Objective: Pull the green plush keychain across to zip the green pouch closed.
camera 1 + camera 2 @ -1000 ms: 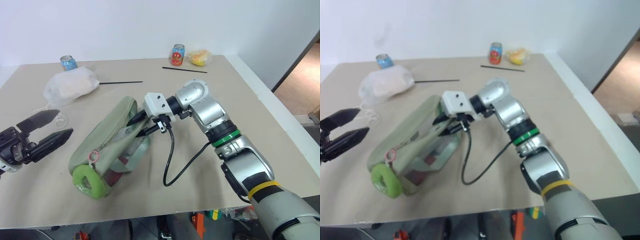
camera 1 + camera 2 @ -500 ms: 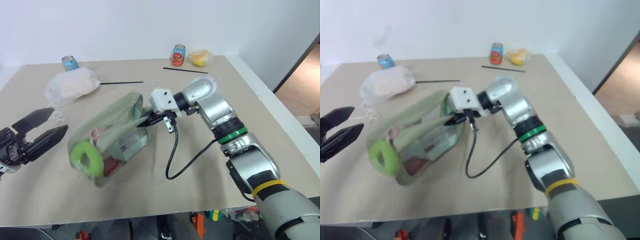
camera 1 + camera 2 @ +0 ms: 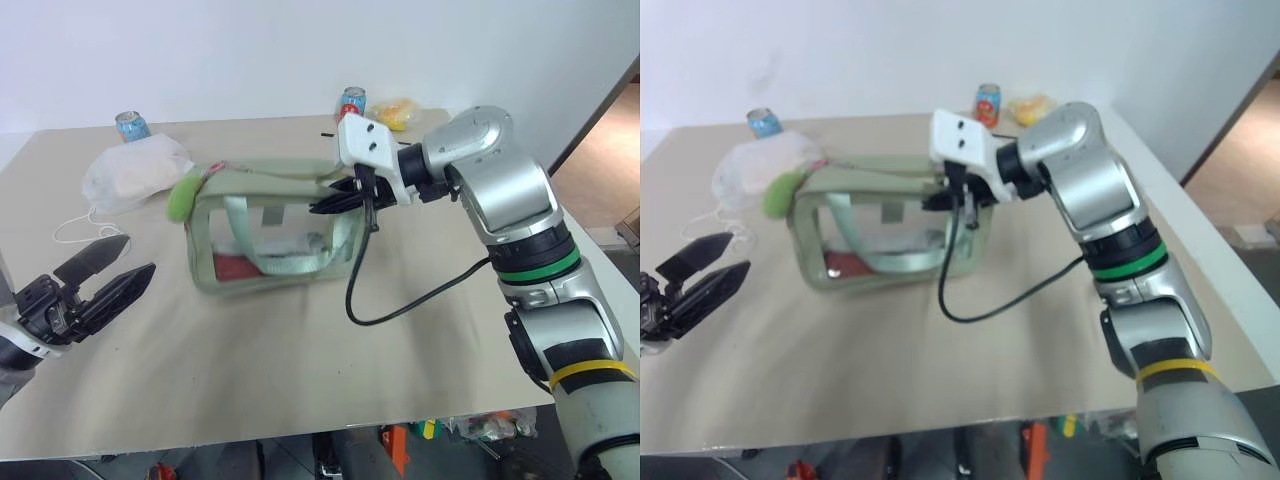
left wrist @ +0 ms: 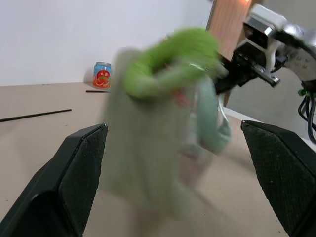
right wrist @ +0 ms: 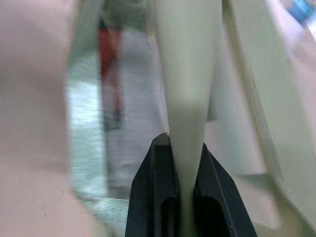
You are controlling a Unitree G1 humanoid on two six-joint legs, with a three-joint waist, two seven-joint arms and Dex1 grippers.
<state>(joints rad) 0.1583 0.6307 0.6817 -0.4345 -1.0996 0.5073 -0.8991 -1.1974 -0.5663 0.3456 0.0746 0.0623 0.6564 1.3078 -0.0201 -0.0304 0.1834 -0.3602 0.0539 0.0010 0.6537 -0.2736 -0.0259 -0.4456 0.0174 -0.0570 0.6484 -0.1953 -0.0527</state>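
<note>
At the right end of the green pouch [image 3: 268, 227], the right gripper [image 3: 330, 203] has its two black fingers pressed together on a pale fabric strip of the bag; the right wrist view shows that strip [image 5: 186, 94] clamped tightly between them. From this grip the pouch hangs above the tan table [image 3: 300, 360], its long side facing the robot, with the clear plastic window showing a looped pale green strap [image 3: 262, 252] and something red [image 3: 228, 266] inside. The green plush keychain [image 3: 184, 195] hangs at the pouch's upper left corner, the far end from the right gripper.

Well to the left and nearer the robot, the left gripper [image 3: 108, 274] hovers apart from the pouch with its fingers spread wide, pointing toward it and holding nothing.

Behind the pouch, on the left, lies a white plastic bag [image 3: 135, 171] with a blue can [image 3: 131, 125] beyond it. Toward the far right edge stand a red can [image 3: 351, 103] and a yellow object [image 3: 397, 113], and a thin black stick [image 3: 850, 163] lies on the table near the white bag.
</note>
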